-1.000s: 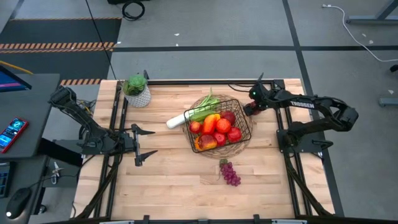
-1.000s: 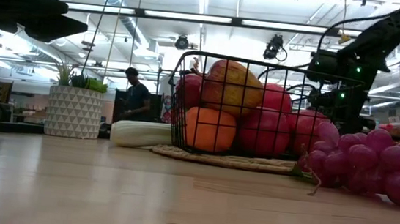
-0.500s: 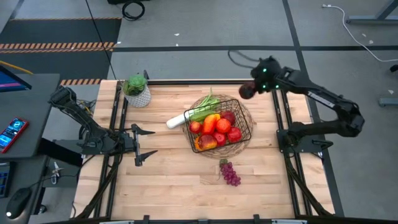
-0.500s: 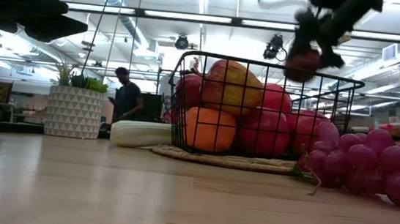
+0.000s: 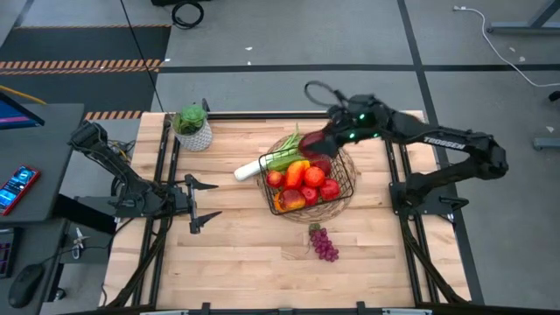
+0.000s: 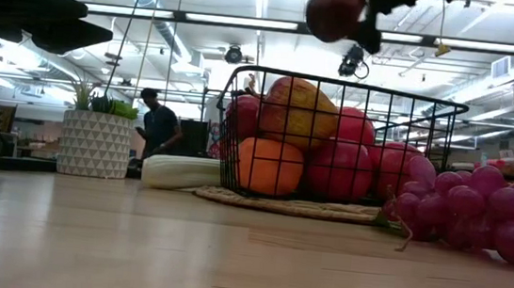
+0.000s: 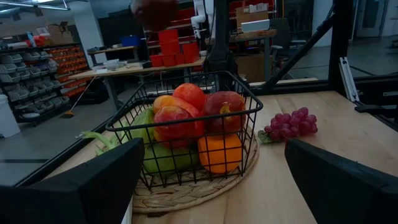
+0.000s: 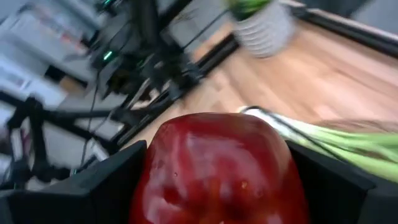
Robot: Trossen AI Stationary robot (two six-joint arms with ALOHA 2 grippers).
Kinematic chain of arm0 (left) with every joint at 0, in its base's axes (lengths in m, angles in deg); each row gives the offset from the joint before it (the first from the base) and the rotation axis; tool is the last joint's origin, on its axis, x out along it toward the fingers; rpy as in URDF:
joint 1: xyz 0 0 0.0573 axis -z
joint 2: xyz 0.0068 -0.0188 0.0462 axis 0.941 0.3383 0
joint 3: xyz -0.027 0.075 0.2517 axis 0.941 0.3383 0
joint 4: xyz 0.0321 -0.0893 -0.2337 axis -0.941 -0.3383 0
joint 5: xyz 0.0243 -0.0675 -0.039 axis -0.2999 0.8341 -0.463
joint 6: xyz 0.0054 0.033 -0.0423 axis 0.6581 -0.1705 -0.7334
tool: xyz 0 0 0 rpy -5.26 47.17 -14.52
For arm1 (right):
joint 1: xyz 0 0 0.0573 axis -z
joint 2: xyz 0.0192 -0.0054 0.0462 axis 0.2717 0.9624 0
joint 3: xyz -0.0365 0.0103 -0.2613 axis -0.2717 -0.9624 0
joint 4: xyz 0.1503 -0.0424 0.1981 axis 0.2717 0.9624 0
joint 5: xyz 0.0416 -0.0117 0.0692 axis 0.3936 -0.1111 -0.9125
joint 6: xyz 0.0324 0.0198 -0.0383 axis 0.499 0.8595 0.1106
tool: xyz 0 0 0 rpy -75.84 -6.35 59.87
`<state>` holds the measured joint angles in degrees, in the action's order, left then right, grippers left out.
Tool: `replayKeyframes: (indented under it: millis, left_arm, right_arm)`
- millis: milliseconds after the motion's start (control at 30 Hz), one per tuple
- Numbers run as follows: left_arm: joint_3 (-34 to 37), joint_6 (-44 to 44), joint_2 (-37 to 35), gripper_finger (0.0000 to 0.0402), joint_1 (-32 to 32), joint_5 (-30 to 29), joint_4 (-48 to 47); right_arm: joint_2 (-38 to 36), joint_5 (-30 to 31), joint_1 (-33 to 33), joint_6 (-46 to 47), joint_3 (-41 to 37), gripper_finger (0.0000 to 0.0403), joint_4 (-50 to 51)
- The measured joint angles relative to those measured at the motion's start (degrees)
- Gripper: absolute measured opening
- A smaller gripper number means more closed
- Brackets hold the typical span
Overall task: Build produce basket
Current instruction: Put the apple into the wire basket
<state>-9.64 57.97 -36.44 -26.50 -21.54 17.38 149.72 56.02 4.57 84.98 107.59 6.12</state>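
- grey floor (image 5: 289, 44) lying around the wooden table (image 5: 236, 254), crossed by dark lines.
- orange-and-black hazard striping (image 5: 83, 63) running along the floor.
- ceiling strip lights (image 6: 203, 18) glowing overhead.
- a person (image 6: 155, 125) standing in the room.
- shelving with red bins (image 7: 171, 46) showing behind a workbench.

The black wire basket (image 5: 309, 174), piled with red, orange and yellow fruit, stands centre-frame; a dark red apple (image 5: 315, 143) hangs above its upper rim; purple grapes (image 5: 325, 244) lie below.
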Motion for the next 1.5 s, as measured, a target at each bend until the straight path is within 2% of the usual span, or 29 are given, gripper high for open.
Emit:
replayKeyframes:
  millis: [233, 400, 600, 700, 900, 1067, 1200, 1300, 1400, 1500]
  left_arm:
    - [-0.01, 0.0, 0.0, 0.0396, 0.01, -0.01, -0.01]
    - [0.0, 0.0, 0.0, 0.0396, 0.01, -0.01, -0.01]
    - [0.0, 0.0, 0.0, 0.0396, 0.02, -0.02, 0.0]
    - [0.0, 0.0, 0.0, 0.0396, 0.01, -0.02, 0.0]
    - [0.0, 0.0, 0.0, 0.0396, 0.0, -0.01, -0.01]
    - [0.0, 0.0, -0.02, 0.0396, 0.0, 0.0, 0.0]
    - [-0.02, 0.0, 0.0, 0.0396, 0.0, 0.0, -0.02]
    - [0.0, 0.0, 0.0, 0.0396, 0.02, 0.0, -0.03]
    - [-0.01, 0.0, 0.0, 0.0396, 0.0, -0.02, -0.02]
    - [-0.02, 0.0, 0.0, 0.0396, 0.0, 0.0, -0.02]
  right_arm:
    - [5.52, -0.01, -9.31, -13.37, 0.0, 0.0362, -2.75]
    - [9.77, 4.41, -14.64, -24.28, 0.0, 0.0362, -6.74]
    - [13.38, 8.29, -19.27, -45.51, 0.0, 0.0362, -13.28]
    - [13.7, 14.23, -21.74, -58.21, 0.0, 0.0362, -13.58]
    - [13.54, 35.69, -26.49, -78.14, 0.02, 0.0362, -13.21]
    - [13.53, 48.29, -30.32, -92.45, 0.02, 0.0362, -12.53]
    - [13.53, 54.09, -32.77, -100.66, 0.02, 0.0362, -12.44]
    - [13.54, 56.31, -34.71, -104.64, 0.02, 0.0362, -12.46]
    - [14.48, 58.46, -36.36, -107.4, 0.04, 0.0362, -13.55]
    - [15.43, 58.92, -36.95, -106.21, 0.02, 0.0362, -14.62]
